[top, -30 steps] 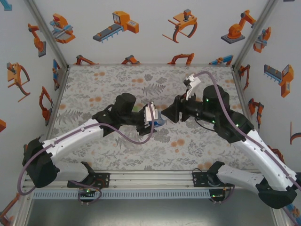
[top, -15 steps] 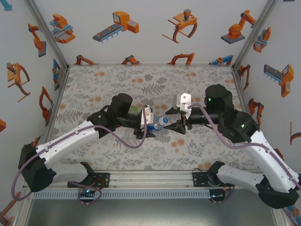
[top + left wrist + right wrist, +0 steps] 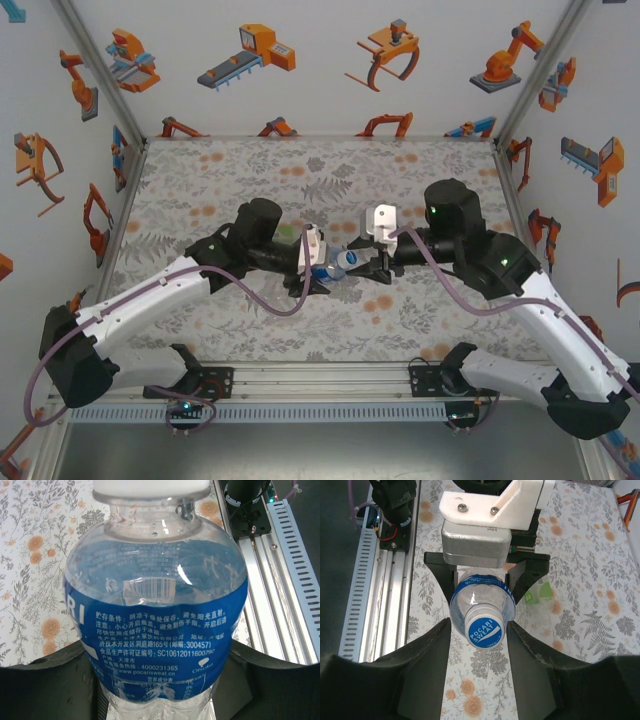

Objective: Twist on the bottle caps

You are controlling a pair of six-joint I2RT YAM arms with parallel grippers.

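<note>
Left of centre over the worktop (image 3: 200,170), left end effector (image 3: 316,272): clamped on the blue-labelled bottle; its black fingers (image 3: 45,685) press in on both sides of the label in the left wrist view
Blue-labelled bottle (image 3: 155,620): clear plastic, 1 in hand; held off the floral worktop, tilted with its neck end raised; neck pointing toward the right arm; printed blue label wraps its middle
Cap (image 3: 485,630): white rim, blue top printed POCARI SWEAT; seated on the bottle's neck; whether it is threaded tight I cannot tell
Right end effector (image 3: 481,626): jaws narrowly parted, 1 finger on each side of the cap; a gap shows between the cap and each finger, so nothing is gripped
Right side of the left wrist view, aluminium rail (image 3: 280,580): runs along the worktop's near edge
</note>
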